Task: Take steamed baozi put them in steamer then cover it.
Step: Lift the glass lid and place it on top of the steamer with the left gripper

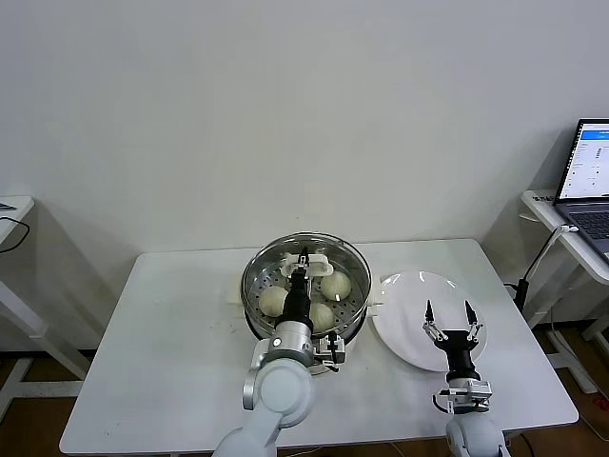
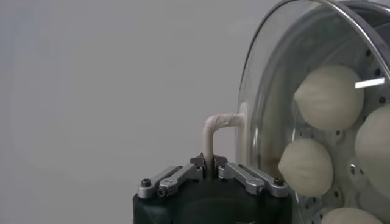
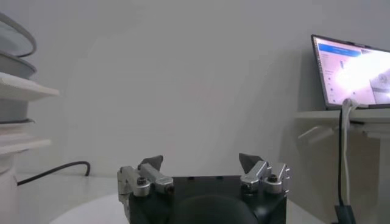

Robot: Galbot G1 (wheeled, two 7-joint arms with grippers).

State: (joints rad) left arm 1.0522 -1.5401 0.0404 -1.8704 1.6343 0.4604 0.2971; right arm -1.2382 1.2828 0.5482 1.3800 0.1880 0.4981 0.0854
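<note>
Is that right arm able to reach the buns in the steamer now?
Probably not. The glass lid sits over the steamer, held at its handle by the left gripper, so the buns are covered. The open right gripper hovers over the plate.

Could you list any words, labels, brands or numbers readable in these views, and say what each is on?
None can be read.
Laptop screen: lines of text, too small and blurred to read.
Steamer, cover, plate and both grippers: no visible markings.
</note>
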